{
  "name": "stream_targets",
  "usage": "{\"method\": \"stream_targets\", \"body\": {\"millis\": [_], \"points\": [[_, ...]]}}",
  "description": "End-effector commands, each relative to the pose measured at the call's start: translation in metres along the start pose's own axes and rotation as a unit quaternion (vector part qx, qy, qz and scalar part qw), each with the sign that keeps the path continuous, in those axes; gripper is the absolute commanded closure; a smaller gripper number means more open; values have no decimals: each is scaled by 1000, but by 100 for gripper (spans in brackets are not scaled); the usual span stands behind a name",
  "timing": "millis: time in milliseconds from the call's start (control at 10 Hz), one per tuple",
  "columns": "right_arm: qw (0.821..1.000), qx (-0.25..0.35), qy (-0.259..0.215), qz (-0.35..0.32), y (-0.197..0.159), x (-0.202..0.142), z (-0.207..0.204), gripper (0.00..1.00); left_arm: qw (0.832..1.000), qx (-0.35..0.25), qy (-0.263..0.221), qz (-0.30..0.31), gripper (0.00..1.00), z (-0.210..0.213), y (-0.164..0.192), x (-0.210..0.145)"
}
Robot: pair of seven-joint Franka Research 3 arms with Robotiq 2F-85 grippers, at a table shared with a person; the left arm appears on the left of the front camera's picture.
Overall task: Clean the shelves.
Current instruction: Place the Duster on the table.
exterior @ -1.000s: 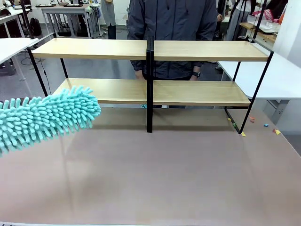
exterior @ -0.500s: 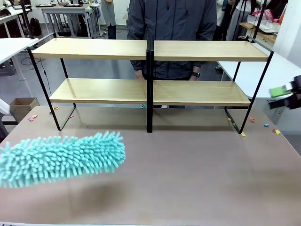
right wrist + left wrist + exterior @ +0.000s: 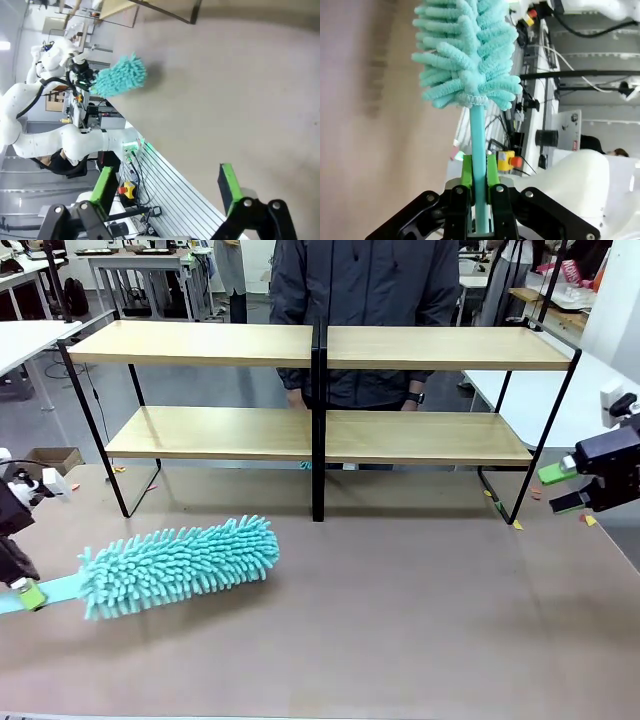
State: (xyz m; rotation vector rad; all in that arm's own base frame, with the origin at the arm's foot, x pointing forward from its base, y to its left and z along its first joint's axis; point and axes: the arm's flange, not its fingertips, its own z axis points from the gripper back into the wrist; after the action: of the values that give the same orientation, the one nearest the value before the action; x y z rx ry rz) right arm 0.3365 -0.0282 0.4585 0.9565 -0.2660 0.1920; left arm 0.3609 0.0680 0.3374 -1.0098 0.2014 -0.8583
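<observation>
The shelves [image 3: 210, 343] stand across the far half of the table: two tiers of light wooden boards in a black frame, with a centre post. A teal fluffy duster [image 3: 185, 562] lies low over the table's left front, its head pointing right. My left gripper [image 3: 25, 592] at the left edge is shut on the duster's teal handle [image 3: 478, 145], and its green pads [image 3: 466, 171] clamp that handle. The duster head [image 3: 465, 55] rises ahead in the left wrist view. My right gripper [image 3: 560, 488] hangs open at the right edge, beside the shelves' right end, with nothing between its green pads [image 3: 105, 185].
A person [image 3: 365, 280] in a dark jacket stands just behind the shelves, hands at the lower board. White tables [image 3: 600, 400] flank both sides. Small coloured scraps [image 3: 588, 521] lie at the right, near the frame's foot. The brown tabletop [image 3: 420, 620] is bare in front.
The duster has swung down and to the right, from beside the lower shelf to low over the table. My right gripper has come in from the right edge.
</observation>
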Motion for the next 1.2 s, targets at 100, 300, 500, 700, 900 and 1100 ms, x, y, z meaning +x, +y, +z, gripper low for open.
{"method": "stream_targets", "body": {"millis": [100, 300, 500, 700, 900, 1100], "points": [[1000, 18, -13, 15, 7, 1, 5, 0, 1000, 15, -8, 0, 87, 5, 0, 18], [1000, 18, -13, 15, 7, 1, 5, 0, 999, 41, -9, 14, 29, 10, 5, 23], [1000, 18, -13, 15, 7, 1, 5, 0, 992, 104, -61, 20, 0, 29, 1, 19], [1000, 18, -13, 15, 7, 1, 5, 0, 939, 238, -248, 22, 0, 58, -20, 7], [1000, 18, -13, 15, 7, 1, 5, 0, 862, 246, -440, 55, 0, 75, -49, -15], [1000, 18, -13, 15, 7, 1, 5, 0, 883, 51, -463, 53, 0, 60, -88, -32]]}}
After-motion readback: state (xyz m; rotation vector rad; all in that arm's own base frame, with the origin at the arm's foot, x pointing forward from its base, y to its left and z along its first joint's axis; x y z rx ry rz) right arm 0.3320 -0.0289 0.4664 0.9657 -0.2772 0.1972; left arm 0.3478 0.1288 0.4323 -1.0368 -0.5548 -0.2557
